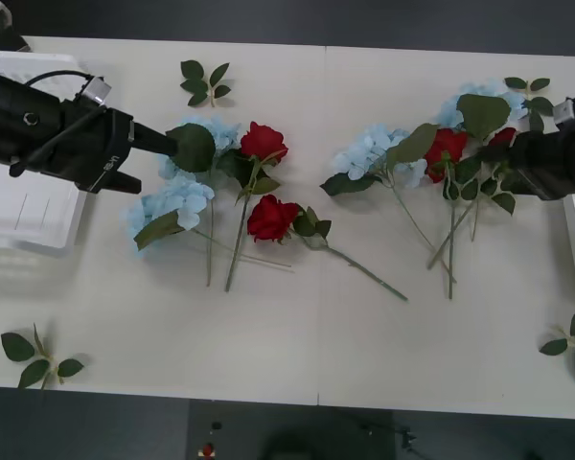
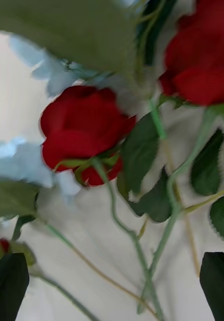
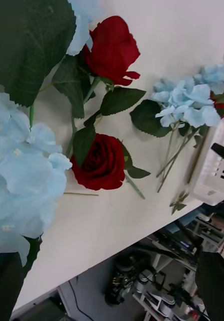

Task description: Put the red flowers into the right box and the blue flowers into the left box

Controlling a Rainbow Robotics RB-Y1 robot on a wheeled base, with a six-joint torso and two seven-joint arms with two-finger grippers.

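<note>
Looks like a robot lab or workshop. A big plain white counter (image 1: 297, 355) on a dark floor (image 1: 125, 431). Under the counter edge, a messy heap of black cables and machine parts (image 3: 157, 281). Black robot arms (image 1: 38, 125) reaching in from both sides.

We see the table (image 1: 297, 355) evenly and brightly lit from above, its pale top nearly washed out, with soft short shadows under the stems. Just ahead of the right gripper (image 2: 112, 286), the red flowers (image 2: 84, 133) smear with motion blur. Beside the left gripper (image 3: 112, 288), the blue flowers (image 3: 21, 180) sit soft, slightly overexposed.
</note>
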